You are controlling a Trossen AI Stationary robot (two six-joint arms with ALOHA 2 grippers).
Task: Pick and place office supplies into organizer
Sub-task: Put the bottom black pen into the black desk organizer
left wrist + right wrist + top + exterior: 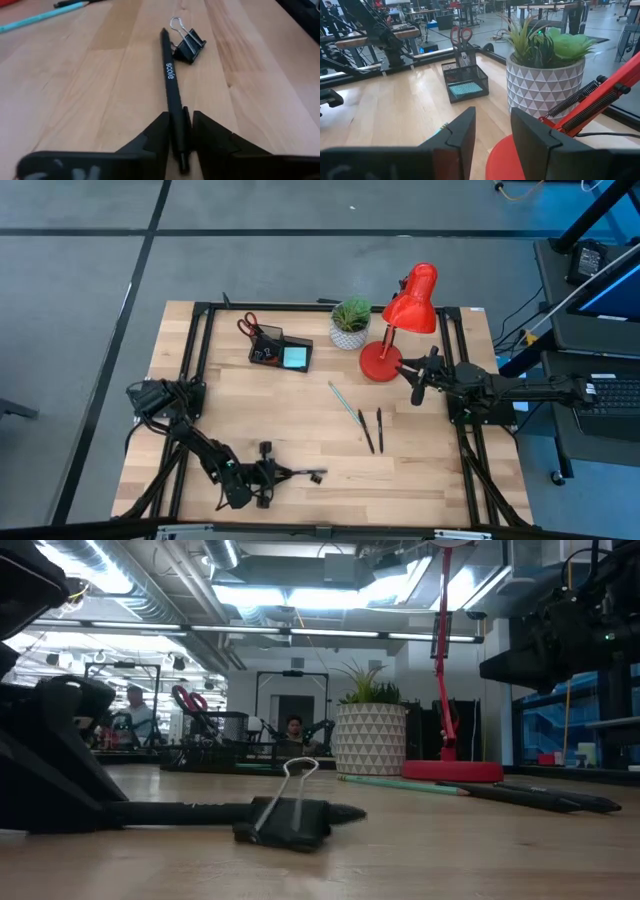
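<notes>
While my left gripper (pixel 179 142) lies low on the pale wooden table (pixel 300 420) with its fingers clenched on the tail of a thin black pen with white lettering (pixel 170 85), the small black wire-mesh organizer (pixel 282 352) sits well apart from it, toward the far edge. My grip is only at the pen's end, so I judge the long free shaft could pivot or slip out when I lift. Just beside that shaft lies a black binder clip with silver wire handles (pixel 187 42); a sideways drag would likely knock it away. Farther on, nearer the organizer, lie a teal pencil (pixel 343 400) and two more black pens (pixel 372 428), which a low carry could sweep. Red-handled scissors (pixel 248 324) stand in the organizer and a light-blue notepad (pixel 295 358) rests in it, so a slanted drop might catch on them. My right gripper (pixel 418 385) hangs unclenched beside the red desk lamp (pixel 405 320).
</notes>
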